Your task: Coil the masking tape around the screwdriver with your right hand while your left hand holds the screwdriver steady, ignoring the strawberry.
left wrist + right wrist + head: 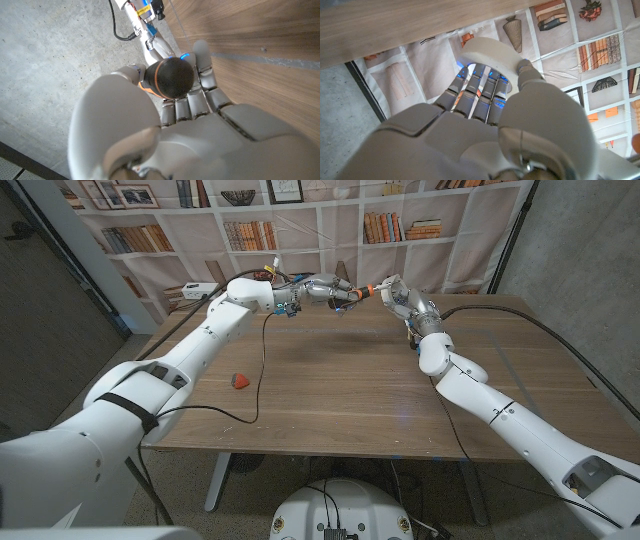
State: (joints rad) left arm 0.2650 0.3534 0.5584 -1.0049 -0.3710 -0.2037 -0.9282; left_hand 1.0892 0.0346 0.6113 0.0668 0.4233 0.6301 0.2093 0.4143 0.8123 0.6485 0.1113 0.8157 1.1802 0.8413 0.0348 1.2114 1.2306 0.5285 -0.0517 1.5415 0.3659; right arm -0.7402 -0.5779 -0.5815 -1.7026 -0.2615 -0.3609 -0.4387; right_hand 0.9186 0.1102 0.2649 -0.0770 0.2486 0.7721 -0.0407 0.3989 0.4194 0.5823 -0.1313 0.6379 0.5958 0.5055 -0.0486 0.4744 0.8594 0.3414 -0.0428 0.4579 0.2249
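Centrally, in the upper middle of the head view, the two hands meet above the far edge of the wooden table (pixel 330 395). Left hand (pixel 325 290): raised, fingers wrapped around the screwdriver (pixel 360 293), whose orange-and-black handle and shaft point toward the right of the frame. In the left wrist view the same hand (pixel 200 115) clamps the dark rounded handle end with its orange band (pixel 167 77), fingers pressed along one side. Right hand (pixel 398 295): raised just beside the screwdriver tip, holding the masking tape (pixel 490 57); the right wrist view shows this pale roll pinched between fingers (pixel 475 100) and thumb, with the bookshelf backdrop (pixel 330 225) behind it. Whether the roll already sits around the shaft cannot be told. Strawberry (pixel 239 381): lying on the table at left of centre, well apart from both hands, beside a black cable (pixel 262 370) crossing the surface. Broad bare wood extends across the middle and right of the head view, up to the near table edge.
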